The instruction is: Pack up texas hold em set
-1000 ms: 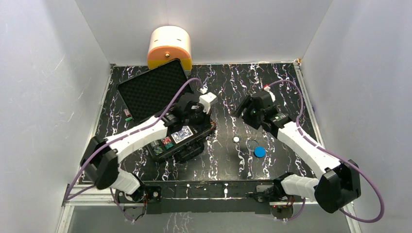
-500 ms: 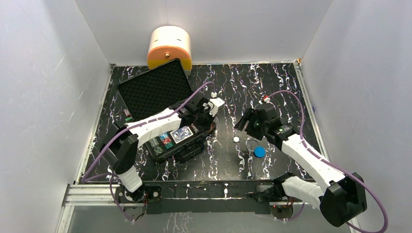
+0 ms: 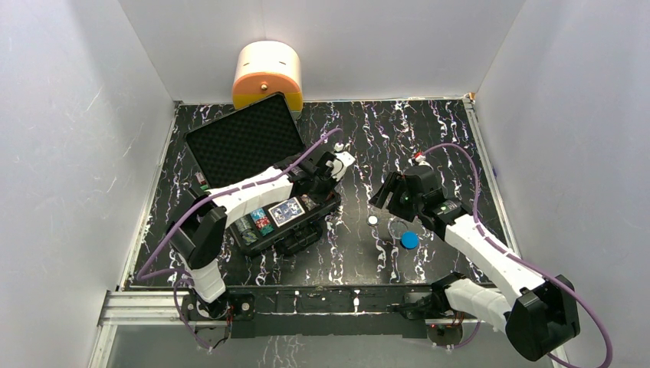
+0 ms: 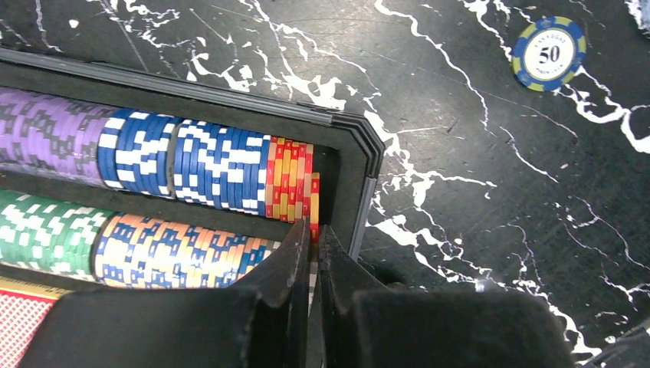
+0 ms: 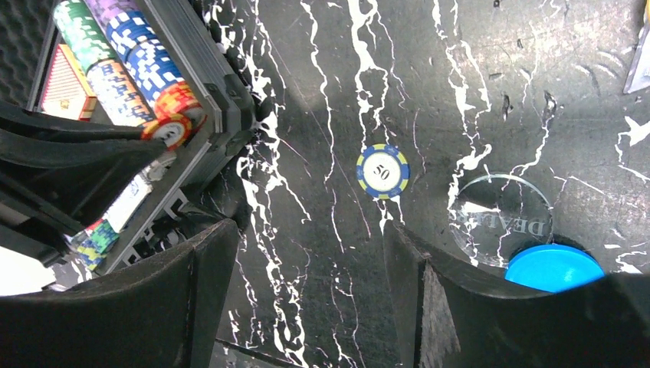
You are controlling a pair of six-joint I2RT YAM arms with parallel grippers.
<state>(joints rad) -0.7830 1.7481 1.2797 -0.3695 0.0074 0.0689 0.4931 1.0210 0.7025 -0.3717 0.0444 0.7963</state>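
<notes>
The black briefcase lies open left of centre, its foam lid tilted back. Rows of poker chips fill its trays, with a blue card deck beside them. My left gripper is shut on a red-and-yellow chip held on edge at the right end of a chip row, by the case's corner. My right gripper is open and empty above the table. A blue-and-yellow 50 chip, a clear dealer disc and a blue disc lie just beyond it.
The cream-and-orange rounded container stands at the back wall behind the lid. White walls enclose the table on three sides. A corner of the red card deck shows in the case.
My left gripper moved down at the case's right end, its elbow swinging in. My right gripper came nearer, towards the loose chip and discs.
</notes>
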